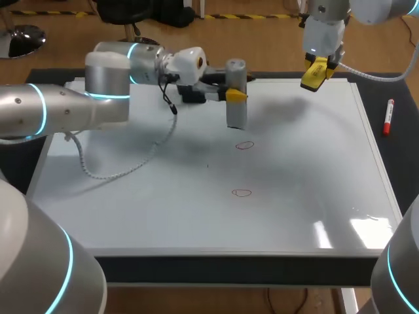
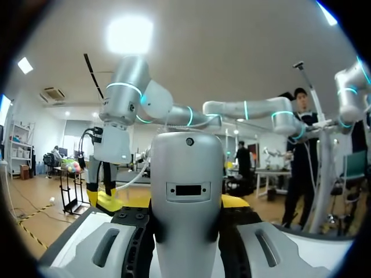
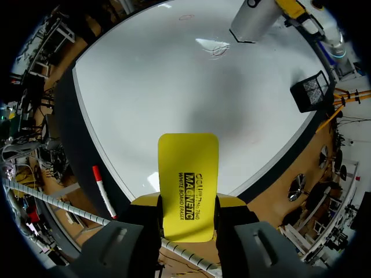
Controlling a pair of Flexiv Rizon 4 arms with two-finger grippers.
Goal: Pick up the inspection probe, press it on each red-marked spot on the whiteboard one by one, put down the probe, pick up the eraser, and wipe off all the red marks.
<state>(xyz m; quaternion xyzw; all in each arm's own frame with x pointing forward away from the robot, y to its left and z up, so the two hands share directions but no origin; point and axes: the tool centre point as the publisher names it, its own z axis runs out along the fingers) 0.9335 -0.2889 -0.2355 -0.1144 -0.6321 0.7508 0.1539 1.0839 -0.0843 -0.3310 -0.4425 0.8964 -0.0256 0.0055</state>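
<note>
1. My left gripper (image 1: 230, 95): fingers clamped on the inspection probe (image 1: 236, 114), a grey cylinder held upright over the whiteboard (image 1: 163, 203), its lower end near the farther red mark (image 1: 244, 145); I cannot tell whether it touches the board.
2. Nearer red mark (image 1: 241, 192): towards the board's middle.
3. My right gripper (image 1: 319, 65): fingers closed on the yellow eraser (image 3: 188, 185), held above the board's far right corner.
4. Red marker (image 1: 388, 116): on the table, right of the board.
</note>
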